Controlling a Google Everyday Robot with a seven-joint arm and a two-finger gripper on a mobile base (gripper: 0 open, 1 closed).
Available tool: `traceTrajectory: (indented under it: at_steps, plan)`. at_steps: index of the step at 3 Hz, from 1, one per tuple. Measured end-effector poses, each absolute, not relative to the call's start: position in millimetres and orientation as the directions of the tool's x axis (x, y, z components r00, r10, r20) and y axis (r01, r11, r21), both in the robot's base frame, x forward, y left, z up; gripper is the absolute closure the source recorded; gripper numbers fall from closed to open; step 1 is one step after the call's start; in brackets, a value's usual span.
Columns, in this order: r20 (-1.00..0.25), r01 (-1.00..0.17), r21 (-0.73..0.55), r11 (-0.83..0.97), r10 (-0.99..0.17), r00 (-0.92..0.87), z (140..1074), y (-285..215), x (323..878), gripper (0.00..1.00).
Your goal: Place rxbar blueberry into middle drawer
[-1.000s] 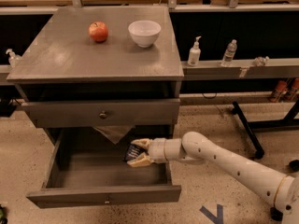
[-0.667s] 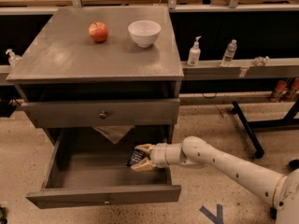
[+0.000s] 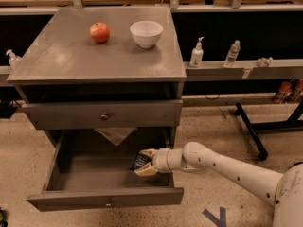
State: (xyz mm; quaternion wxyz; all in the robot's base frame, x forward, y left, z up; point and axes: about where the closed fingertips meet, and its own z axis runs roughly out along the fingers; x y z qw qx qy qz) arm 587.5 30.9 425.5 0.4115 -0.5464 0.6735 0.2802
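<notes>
The middle drawer [image 3: 104,200] is pulled open below the closed grey drawer front [image 3: 102,115] with its round knob. My gripper [image 3: 145,162] reaches in from the right, over the drawer's right side, just above its floor. It is opening around the rxbar blueberry [image 3: 140,160], a dark wrapper with white print between the tan fingers [image 3: 146,170]. The bar is inside the drawer's right part, tilted.
A red apple [image 3: 100,32] and a white bowl [image 3: 146,33] stand on the cabinet top [image 3: 57,60]. A beige paper or cloth [image 3: 115,134] hangs at the drawer's back. Bottles [image 3: 197,54] stand on a shelf to the right. A black stand leg [image 3: 251,131] lies on the floor.
My gripper with the bar has moved slightly lower into the open drawer. The drawer and the things on top have not moved.
</notes>
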Motion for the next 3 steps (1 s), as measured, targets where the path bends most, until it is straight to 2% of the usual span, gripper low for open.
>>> traceTrajectory:
  at_steps: [1,2,3]
  plan:
    - [-0.861,-0.967,-0.071,0.244,-0.504,-0.063,425.5,32.5,587.0,0.08]
    - [-0.862,-0.968,-0.07,0.241,-0.503,-0.063,425.4,34.1,586.4,0.0]
    - [-0.862,-0.968,-0.07,0.241,-0.503,-0.063,425.4,34.2,586.3,0.0]
